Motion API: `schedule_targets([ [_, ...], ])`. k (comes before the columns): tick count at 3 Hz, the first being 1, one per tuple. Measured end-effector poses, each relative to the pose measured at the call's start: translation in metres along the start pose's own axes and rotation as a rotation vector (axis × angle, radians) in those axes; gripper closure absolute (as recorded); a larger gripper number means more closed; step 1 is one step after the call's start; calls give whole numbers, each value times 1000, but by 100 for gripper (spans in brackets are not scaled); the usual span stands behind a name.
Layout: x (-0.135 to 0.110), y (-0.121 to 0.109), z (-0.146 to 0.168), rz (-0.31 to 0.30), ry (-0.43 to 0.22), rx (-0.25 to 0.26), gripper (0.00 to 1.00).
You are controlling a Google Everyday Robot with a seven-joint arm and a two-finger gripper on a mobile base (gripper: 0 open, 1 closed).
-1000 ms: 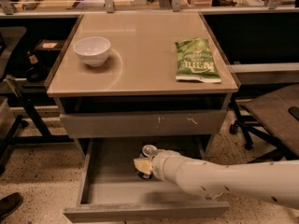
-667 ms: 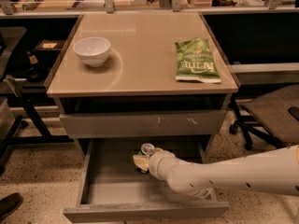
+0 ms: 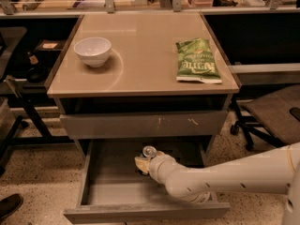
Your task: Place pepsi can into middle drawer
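Observation:
The middle drawer is pulled out below the cabinet, its grey inside showing. The pepsi can stands upright at the back middle of the drawer; only its silver top and a bit of dark side show. My gripper reaches into the drawer from the right on a white arm and is shut on the can, low inside the drawer. I cannot tell whether the can rests on the drawer floor.
A shut grey drawer front with white scuff marks sits above the open drawer. On the tan cabinet top are a white bowl at the left and a green chip bag at the right. An office chair stands to the right.
The arm's forearm has swung higher at its right end. The can and gripper stay at almost the same spot at the back of the drawer.

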State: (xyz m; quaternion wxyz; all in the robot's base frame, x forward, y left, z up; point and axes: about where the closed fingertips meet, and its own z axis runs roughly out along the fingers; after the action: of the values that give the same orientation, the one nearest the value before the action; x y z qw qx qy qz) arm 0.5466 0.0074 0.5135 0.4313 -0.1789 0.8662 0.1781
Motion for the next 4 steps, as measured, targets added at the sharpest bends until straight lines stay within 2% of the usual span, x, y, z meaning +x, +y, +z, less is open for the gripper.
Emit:
schedule_targets([
  [1,18,-13,11,22,-24,66,100],
  [3,50,-34,16,63,-31,132,100],
  [4,89,-52,25,80,-12,176,100],
])
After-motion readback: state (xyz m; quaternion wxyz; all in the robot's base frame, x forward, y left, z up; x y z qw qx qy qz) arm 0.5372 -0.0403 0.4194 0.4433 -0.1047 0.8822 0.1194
